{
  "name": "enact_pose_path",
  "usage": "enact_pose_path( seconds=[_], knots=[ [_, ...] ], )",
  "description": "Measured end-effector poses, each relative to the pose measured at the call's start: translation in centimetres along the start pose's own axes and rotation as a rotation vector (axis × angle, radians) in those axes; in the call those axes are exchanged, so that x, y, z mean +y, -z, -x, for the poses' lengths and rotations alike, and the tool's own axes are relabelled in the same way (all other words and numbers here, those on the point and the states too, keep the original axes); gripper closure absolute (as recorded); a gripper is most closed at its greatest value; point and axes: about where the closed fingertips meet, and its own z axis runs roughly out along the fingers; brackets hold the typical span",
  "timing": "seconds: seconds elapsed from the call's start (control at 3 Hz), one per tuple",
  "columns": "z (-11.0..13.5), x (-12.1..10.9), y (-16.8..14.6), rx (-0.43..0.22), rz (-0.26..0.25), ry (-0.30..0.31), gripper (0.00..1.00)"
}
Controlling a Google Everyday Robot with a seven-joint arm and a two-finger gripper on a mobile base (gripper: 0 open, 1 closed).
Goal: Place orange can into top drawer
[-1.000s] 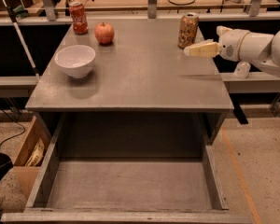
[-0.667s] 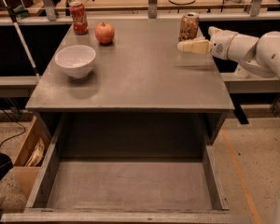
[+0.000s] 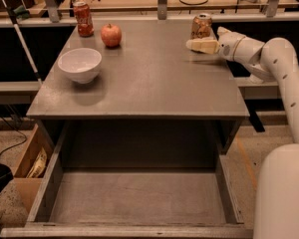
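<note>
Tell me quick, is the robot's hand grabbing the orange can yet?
Gripper: low at the front of the orange can, at the table's far right; it is open, holding nothing.

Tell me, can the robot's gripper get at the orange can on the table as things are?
Probably yes. The gripper sits right in front of the orange can near the back edge of the table, with nothing between them; the apple, bowl and red can stand well away.
</note>
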Motion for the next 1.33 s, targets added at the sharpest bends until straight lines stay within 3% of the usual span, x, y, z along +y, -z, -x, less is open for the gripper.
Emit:
enact_pose_path(
  seconds=[0.33,0.67,1.0,1.33],
  knots=[
    [0.4,-0.5,-0.8,-0.022,0.016,0.017,0.00],
    [1.0,-0.8,-1.5,-0.026,0.020,0.046,0.16],
    [1.2,-0.7,-1.7,-0.029,0.022,0.048,0.40],
    [1.1,-0.4,-2.2,-0.028,0.029,0.047,0.71]
  ],
)
